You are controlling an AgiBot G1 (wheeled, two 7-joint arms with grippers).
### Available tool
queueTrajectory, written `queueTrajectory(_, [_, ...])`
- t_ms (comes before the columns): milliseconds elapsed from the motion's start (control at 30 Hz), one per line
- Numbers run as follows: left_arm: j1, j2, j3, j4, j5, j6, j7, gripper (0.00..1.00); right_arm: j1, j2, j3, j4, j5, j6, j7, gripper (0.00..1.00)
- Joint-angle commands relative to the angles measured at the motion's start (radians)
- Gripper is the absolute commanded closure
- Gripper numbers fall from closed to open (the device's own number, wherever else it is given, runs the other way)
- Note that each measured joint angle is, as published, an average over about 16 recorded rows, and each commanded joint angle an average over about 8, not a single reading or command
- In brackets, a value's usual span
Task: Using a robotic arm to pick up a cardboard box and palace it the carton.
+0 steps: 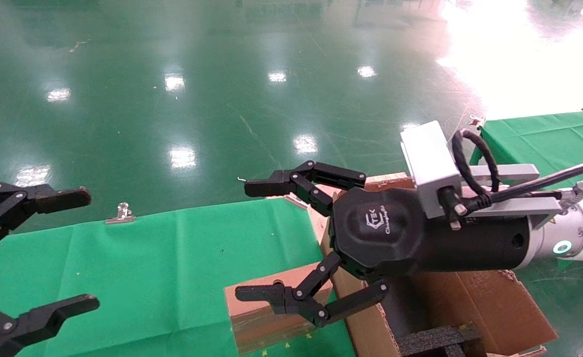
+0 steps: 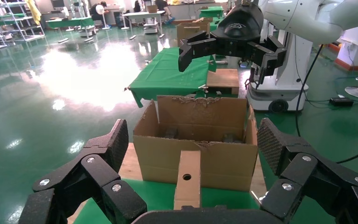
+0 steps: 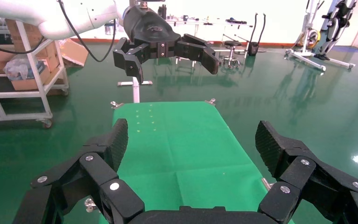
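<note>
Green cloth (image 1: 172, 258) covers the table. Left of the cardboard box (image 1: 266, 317), the left gripper (image 1: 58, 253) waits with jaws spread. Above the box, the right gripper (image 1: 271, 243) hangs spread and empty. The carton (image 1: 485, 307) touches the box's right side. A careless descent could snag a carton flap.

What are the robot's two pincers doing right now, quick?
Left pincer: open, holding nothing, over the green table.
Right pincer: open, holding nothing, above the small cardboard box.
</note>
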Motion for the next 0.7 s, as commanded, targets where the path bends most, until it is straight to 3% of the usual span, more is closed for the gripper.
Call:
queueTrajectory(33, [0.0, 0.0, 0.0, 0.0, 0.0, 0.0, 0.0, 0.32, 0.0, 0.0, 0.0, 0.0, 0.0, 0.0, 0.0, 0.0])
queueTrajectory(200, [0.0, 0.0, 0.0, 0.0, 0.0, 0.0, 0.0, 0.94, 0.0, 0.0, 0.0, 0.0, 0.0, 0.0, 0.0, 0.0])
queueTrajectory(233, [0.0, 0.0, 0.0, 0.0, 0.0, 0.0, 0.0, 1.0, 0.0, 0.0, 0.0, 0.0, 0.0, 0.0, 0.0, 0.0])
queueTrajectory(500, [0.0, 0.0, 0.0, 0.0, 0.0, 0.0, 0.0, 1.0, 0.003, 0.003, -0.006, 0.002, -0.013, -0.005, 0.001, 0.0])
queueTrajectory(700, [0.0, 0.0, 0.0, 0.0, 0.0, 0.0, 0.0, 1.0, 0.052, 0.011, -0.053, 0.016, -0.124, -0.025, 0.01, 0.0])
